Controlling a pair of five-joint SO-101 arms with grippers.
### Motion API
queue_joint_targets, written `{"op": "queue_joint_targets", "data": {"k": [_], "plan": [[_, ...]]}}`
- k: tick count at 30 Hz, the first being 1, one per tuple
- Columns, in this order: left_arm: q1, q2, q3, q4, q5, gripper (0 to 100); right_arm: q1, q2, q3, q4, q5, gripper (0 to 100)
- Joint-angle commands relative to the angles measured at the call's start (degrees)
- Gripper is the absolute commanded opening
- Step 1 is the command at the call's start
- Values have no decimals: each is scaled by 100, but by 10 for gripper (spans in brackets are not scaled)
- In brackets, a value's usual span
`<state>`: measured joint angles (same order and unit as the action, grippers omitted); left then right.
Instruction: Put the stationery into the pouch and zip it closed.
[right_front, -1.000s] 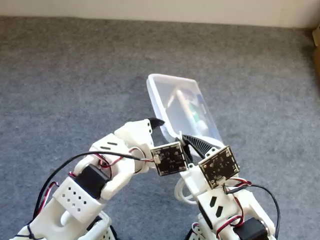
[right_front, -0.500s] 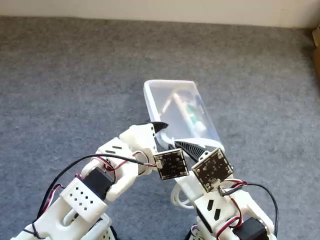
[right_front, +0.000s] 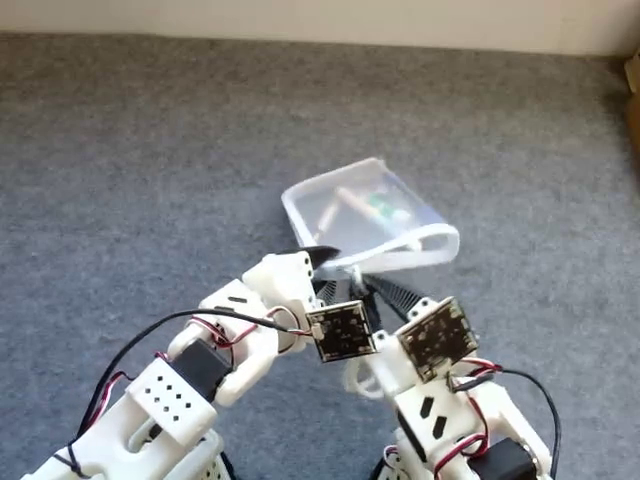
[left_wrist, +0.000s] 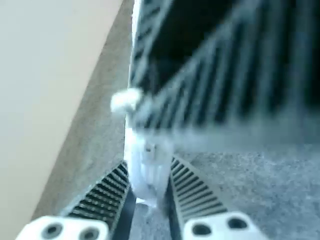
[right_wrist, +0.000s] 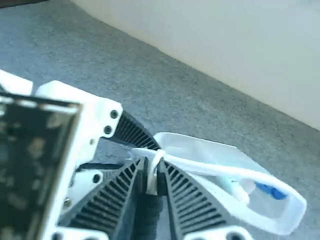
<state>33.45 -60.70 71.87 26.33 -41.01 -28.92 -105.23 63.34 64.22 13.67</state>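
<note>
A clear plastic pouch (right_front: 372, 222) hangs tilted above the grey carpet, held by its near edge. Stationery shows through it: a pale pen (right_front: 338, 203) and a green-and-white item (right_front: 386, 209). My left gripper (right_front: 322, 259) is shut on the pouch's white rim (left_wrist: 146, 165), pinched between its ribbed fingers (left_wrist: 187, 187). Close beside it my right gripper (right_front: 378, 287) is shut on the zip's pull tab at the rim (right_wrist: 152, 159). In the right wrist view the pouch (right_wrist: 225, 167) bulges beyond the fingers, with a blue-and-white item (right_wrist: 255, 189) inside. The left gripper (right_wrist: 125, 131) sits just alongside.
Grey carpet (right_front: 140, 170) spreads on all sides. A pale wall (right_front: 300, 18) runs along the far edge. A brown object (right_front: 633, 80) stands at the far right edge. In the left wrist view the other arm's ribbed black finger (left_wrist: 225, 75) looms close.
The pouch has swung from lying lengthwise to lying across. The left gripper has closed at the rim.
</note>
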Motion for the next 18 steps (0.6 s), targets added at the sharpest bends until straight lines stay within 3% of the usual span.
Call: {"op": "queue_joint_targets", "data": {"k": [1, 6, 18], "plan": [[31, -22, -66, -123, -18, 6, 479, -4, -400, -497, 26, 5], [-119, -22, -101, -132, 756, 6, 884, -4, -382, -690, 18, 5], [-514, -22, -286, -141, 1116, 6, 1147, -4, 154, -1244, 18, 5]]}}
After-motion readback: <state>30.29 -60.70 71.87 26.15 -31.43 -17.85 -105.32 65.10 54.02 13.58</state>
